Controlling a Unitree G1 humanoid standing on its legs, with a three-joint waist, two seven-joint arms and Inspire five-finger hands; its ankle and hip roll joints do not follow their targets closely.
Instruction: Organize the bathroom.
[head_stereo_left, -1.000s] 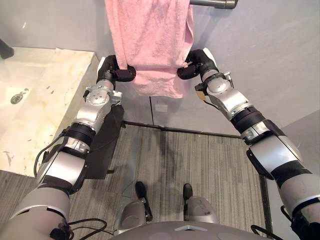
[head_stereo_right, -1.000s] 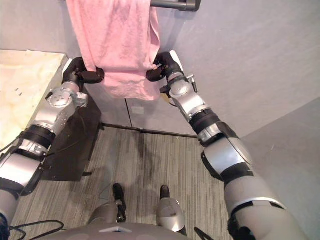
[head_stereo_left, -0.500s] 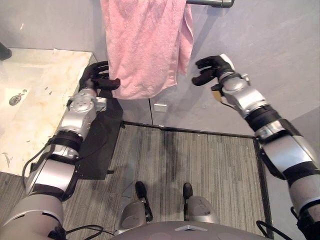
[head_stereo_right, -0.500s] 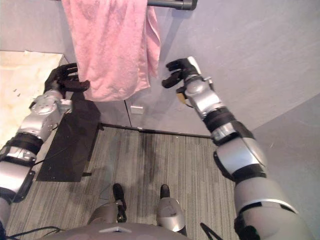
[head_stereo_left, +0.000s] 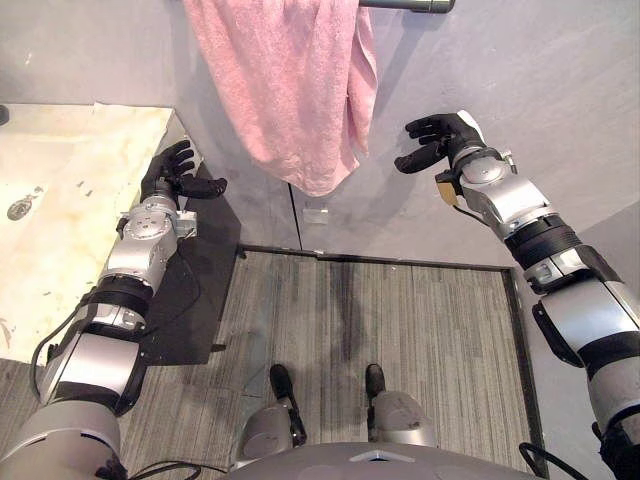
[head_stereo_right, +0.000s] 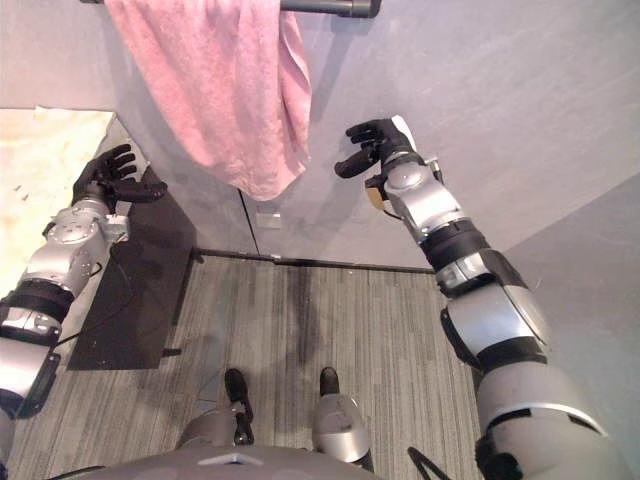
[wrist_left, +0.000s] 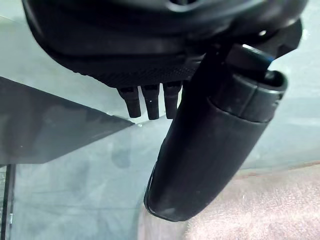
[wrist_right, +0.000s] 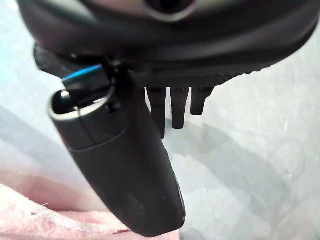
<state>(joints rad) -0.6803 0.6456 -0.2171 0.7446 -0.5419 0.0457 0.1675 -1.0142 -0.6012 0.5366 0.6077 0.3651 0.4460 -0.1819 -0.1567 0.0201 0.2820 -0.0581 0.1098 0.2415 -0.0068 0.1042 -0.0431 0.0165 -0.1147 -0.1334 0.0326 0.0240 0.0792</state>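
A pink towel (head_stereo_left: 285, 85) hangs folded over a dark rail (head_stereo_left: 415, 5) on the grey wall, its lower edge slanting down to a corner at the right. My left hand (head_stereo_left: 170, 176) is open to the left of the towel, clear of it, with its fingers spread. My right hand (head_stereo_left: 440, 140) is open to the right of the towel, also apart from it. A strip of the pink towel (wrist_left: 260, 205) shows past the left thumb, and a corner of the towel (wrist_right: 45, 220) past the right thumb.
A pale stone counter (head_stereo_left: 60, 200) runs along the left. The black side of a cabinet stands on the striped grey floor (head_stereo_left: 400, 320) below the counter. A small white socket (head_stereo_left: 316, 214) sits low on the wall under the towel.
Both hands have let go of the towel's lower edge, opened and drawn outwards to either side. The towel now hangs free on the rail.
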